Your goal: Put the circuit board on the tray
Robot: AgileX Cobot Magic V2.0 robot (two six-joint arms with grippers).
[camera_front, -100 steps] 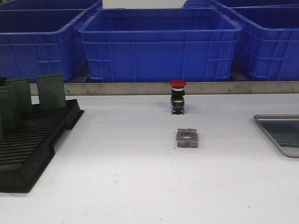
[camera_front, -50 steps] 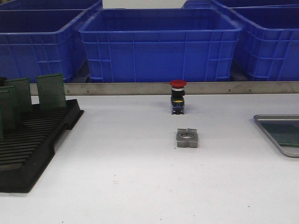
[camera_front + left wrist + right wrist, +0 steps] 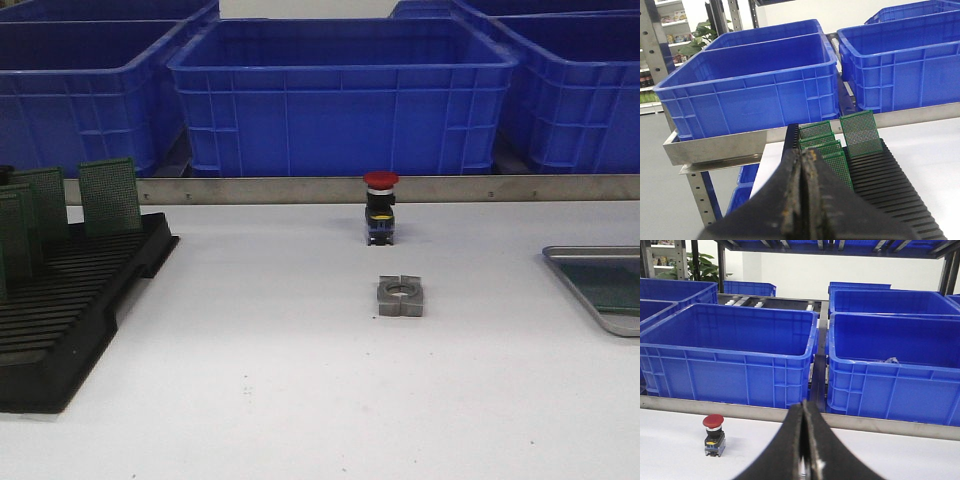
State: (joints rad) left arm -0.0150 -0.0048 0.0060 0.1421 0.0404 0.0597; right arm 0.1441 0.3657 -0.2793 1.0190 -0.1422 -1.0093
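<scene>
Closest to us, our left hand is clenched with its fingers pressed together on nothing, and our right hand is clenched empty the same way. On the white surface, a black slotted rack sits at the left holding green circuit boards upright at its far end. At the right edge lies the tray, well apart from the rack. Between them rests a grey metal block, and beyond it a red-capped push button. Farthest back stand blue bins.
</scene>
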